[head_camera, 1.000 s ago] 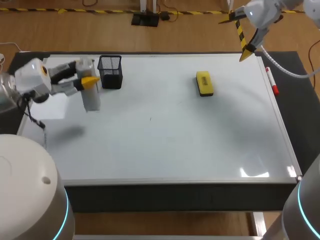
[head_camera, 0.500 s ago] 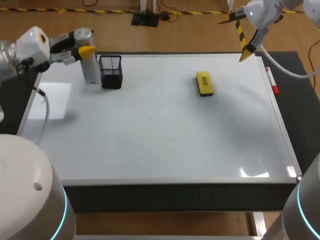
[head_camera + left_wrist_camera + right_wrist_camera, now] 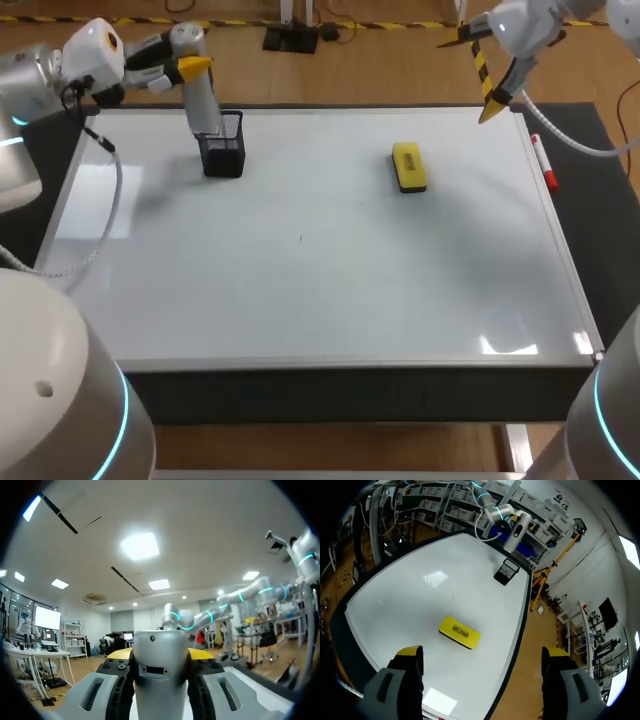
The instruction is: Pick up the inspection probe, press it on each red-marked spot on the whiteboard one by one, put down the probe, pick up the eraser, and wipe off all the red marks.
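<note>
My left gripper (image 3: 190, 66) is shut on the silver inspection probe (image 3: 202, 92), held upright in the air with its lower end over the black mesh cup (image 3: 223, 152) at the whiteboard's (image 3: 320, 290) far left. In the left wrist view the probe (image 3: 161, 675) fills the space between the yellow tips of the gripper (image 3: 160, 654). The yellow eraser (image 3: 409, 166) lies on the board right of centre. My right gripper (image 3: 472, 72) hangs open above the far right corner, well above the eraser (image 3: 459, 632). No red marks show on the board.
A red marker (image 3: 543, 162) lies along the board's right edge. In the right wrist view the mesh cup (image 3: 506, 571) and the probe (image 3: 513, 534) are far ahead of the right gripper (image 3: 482, 652), across the whiteboard (image 3: 410, 595).
My left arm has lifted the probe and carried it back and to the right, from left of the mesh cup to above it. The right arm has not moved.
</note>
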Motion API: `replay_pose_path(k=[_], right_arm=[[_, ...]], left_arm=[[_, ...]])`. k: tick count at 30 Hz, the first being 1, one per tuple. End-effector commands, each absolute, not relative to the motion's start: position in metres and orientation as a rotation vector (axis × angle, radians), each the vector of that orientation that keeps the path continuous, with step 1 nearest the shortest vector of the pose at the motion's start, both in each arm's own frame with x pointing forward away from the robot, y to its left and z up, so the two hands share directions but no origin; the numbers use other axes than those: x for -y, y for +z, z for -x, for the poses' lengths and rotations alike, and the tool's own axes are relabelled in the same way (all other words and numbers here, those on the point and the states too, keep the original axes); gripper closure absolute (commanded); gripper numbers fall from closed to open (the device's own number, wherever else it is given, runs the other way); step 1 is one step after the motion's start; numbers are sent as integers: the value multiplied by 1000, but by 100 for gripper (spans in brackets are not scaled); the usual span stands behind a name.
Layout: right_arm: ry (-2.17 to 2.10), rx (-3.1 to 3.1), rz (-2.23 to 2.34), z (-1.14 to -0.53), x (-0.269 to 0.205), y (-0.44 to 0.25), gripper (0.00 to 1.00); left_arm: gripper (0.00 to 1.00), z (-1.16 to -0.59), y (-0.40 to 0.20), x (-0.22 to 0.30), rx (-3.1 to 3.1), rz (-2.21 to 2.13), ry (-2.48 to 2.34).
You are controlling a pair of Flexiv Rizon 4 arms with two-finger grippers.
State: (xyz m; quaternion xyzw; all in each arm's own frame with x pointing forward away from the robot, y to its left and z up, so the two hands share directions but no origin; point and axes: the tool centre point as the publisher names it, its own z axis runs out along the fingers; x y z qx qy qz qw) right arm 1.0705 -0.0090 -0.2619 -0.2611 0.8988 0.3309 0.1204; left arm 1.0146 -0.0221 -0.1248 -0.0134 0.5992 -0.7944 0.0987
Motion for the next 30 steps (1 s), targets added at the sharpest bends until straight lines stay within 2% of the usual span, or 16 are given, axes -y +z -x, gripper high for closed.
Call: replay_pose_path(k=[1, 30], right_arm=[[961, -2629, 766, -1070, 9, -261, 0], [961, -2629, 766, -1070, 9, -261, 0]], left_arm=[[100, -1033, -130, 22, -1821, -145, -2434], [100, -1067, -169, 31, -1820, -73, -2474]])
